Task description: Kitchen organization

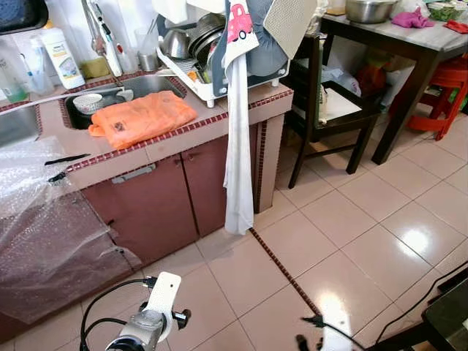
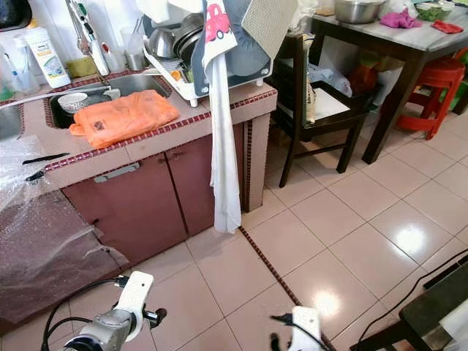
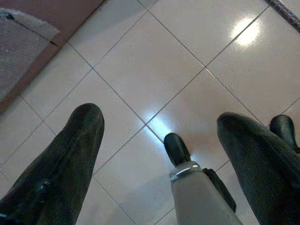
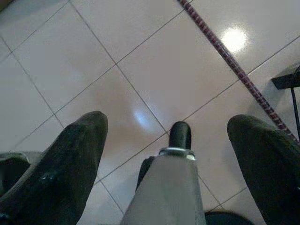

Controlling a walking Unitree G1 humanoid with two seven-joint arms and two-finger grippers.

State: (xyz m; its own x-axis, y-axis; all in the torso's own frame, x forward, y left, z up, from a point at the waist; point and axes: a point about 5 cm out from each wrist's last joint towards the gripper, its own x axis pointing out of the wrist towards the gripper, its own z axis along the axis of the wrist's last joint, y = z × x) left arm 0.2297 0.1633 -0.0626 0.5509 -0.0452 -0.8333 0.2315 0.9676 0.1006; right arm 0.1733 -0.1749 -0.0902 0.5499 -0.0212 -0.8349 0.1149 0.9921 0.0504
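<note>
Arms hang low over the tiled floor (image 1: 380,241), left tool (image 3: 159,136) and right tool (image 4: 166,131) both released.

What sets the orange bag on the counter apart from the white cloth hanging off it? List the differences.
The orange bag lies flat on the countertop beside the sink; the white cloth hangs down from the dish rack past the counter edge. The bag looks like crinkled plastic, wide and low; the cloth is long and narrow. Both are limp.

silver left arm (image 1: 142,327) at lower left of the frame, white plate on its wrist, black cables looping off it; right arm (image 2: 306,325) white-tipped at bottom centre; thick black ribbed fingers (image 3: 65,164).
</note>
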